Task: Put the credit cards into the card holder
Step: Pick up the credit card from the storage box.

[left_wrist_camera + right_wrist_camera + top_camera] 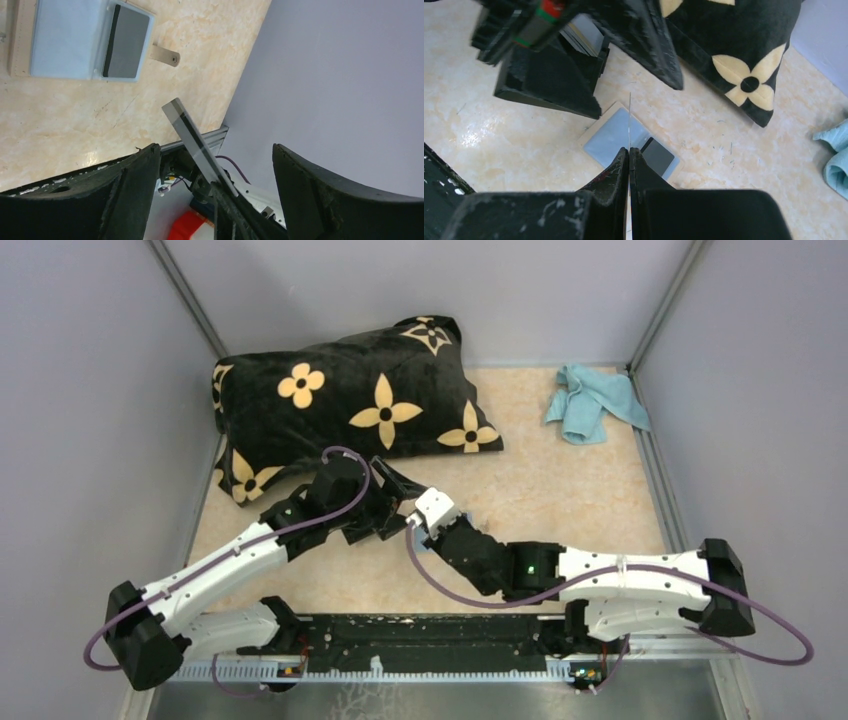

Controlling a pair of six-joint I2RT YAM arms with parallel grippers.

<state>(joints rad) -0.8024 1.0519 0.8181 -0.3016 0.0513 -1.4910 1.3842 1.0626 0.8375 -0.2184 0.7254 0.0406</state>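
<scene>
Grey walls (pixel 90 390) stand around a sandy, marbled counter (pixel 560 490). The right gripper (pixel 629 152) is pressed together on one end of a grey card (pixel 197 145) with a dark stripe. It holds the card up in the air, tilted. The left gripper (pixel 216 147) is spread wide, one finger on each side of that card, not touching it. On the counter lies a flat pale blue and beige thing with a little strap (pixel 165 55). I think it is the card holder (pixel 70 40), lying open.

The card is thin and pinched at one end only, so it could twist or slip out. The arms are very close, so one wrong move could knock the card away. The holder is loose, so a push could slide it.

Count: two striped cards, one in the air and a second grey card (pixel 127 42) at one end of the holder. I cannot tell if that one is tucked in. There is one holder, one black flowery pillow (pixel 340 400), one blue cloth (pixel 595 400) and two grippers.
</scene>
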